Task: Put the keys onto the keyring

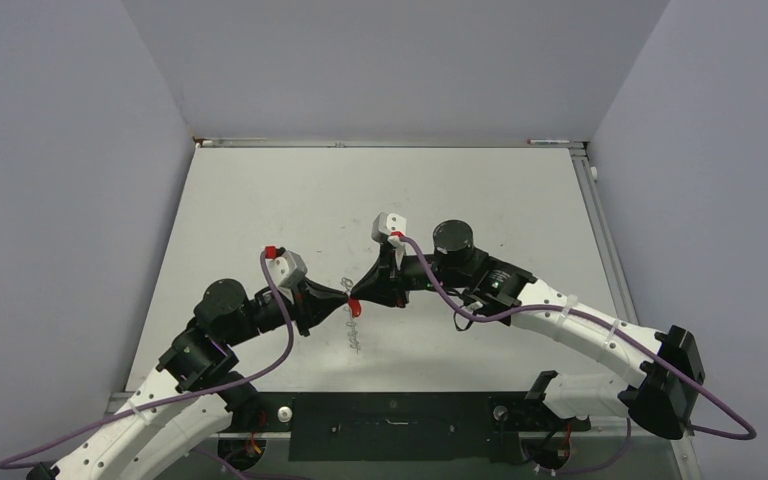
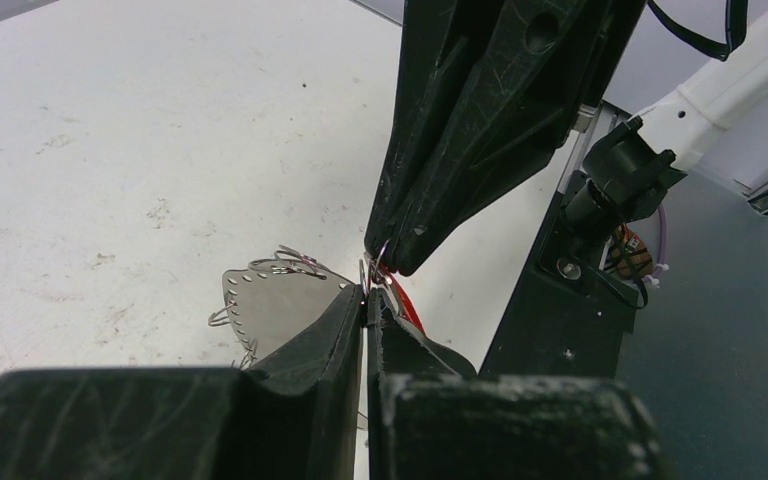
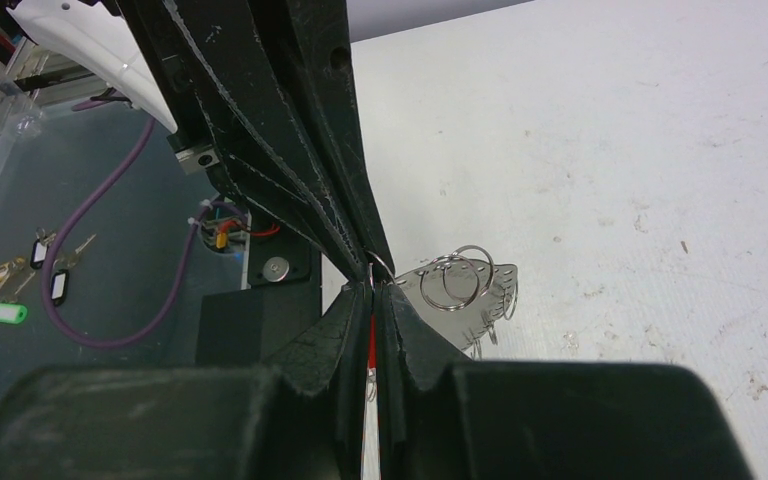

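My two grippers meet tip to tip over the middle of the table. My left gripper (image 1: pixel 343 293) (image 2: pixel 367 297) is shut on the rim of the keyring (image 2: pixel 270 300), a flat silvery piece with holes and small wire loops round its edge. The keyring also shows in the right wrist view (image 3: pixel 475 300) and in the top view (image 1: pixel 353 338). My right gripper (image 1: pixel 357 297) (image 3: pixel 374 292) is shut on the red-headed key (image 3: pixel 371 345) (image 2: pixel 408 308) (image 1: pixel 354 307). The key's blade is hidden between the fingers. Two small split rings (image 3: pixel 450 280) hang at the meeting point.
The black mounting plate (image 1: pixel 390 425) runs along the table's near edge between the arm bases. Purple cables loop beside both arms. Spare keys with coloured tags (image 3: pixel 0 320) lie off the table by the base. Grey walls enclose the left, right and far sides.
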You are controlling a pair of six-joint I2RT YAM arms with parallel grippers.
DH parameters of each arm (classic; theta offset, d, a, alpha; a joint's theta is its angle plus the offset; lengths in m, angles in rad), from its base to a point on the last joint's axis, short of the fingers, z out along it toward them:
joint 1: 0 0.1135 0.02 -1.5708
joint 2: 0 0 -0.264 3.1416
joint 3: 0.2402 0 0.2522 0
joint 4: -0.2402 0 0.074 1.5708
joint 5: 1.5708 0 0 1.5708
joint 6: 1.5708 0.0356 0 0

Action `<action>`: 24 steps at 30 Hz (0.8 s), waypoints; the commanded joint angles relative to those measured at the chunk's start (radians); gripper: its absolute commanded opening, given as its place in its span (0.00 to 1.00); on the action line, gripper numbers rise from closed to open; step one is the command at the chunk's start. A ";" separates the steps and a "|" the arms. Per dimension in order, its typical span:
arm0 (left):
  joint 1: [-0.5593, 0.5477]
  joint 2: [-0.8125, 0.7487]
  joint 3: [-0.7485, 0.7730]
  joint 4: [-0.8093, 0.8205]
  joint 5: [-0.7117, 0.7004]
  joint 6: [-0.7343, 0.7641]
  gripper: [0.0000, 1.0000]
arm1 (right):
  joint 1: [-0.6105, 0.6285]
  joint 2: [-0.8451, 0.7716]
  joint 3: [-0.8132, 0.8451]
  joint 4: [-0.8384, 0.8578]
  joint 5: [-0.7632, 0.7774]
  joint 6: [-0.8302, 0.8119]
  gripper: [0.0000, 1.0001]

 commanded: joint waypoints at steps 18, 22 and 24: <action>0.002 -0.029 0.007 0.111 0.040 -0.010 0.00 | -0.030 -0.003 -0.014 0.065 -0.042 0.028 0.05; 0.002 -0.035 0.007 0.113 0.036 -0.009 0.00 | -0.029 -0.002 -0.019 0.065 -0.049 0.028 0.05; 0.002 -0.037 0.004 0.112 0.035 -0.008 0.00 | -0.030 -0.002 -0.021 0.065 -0.050 0.028 0.05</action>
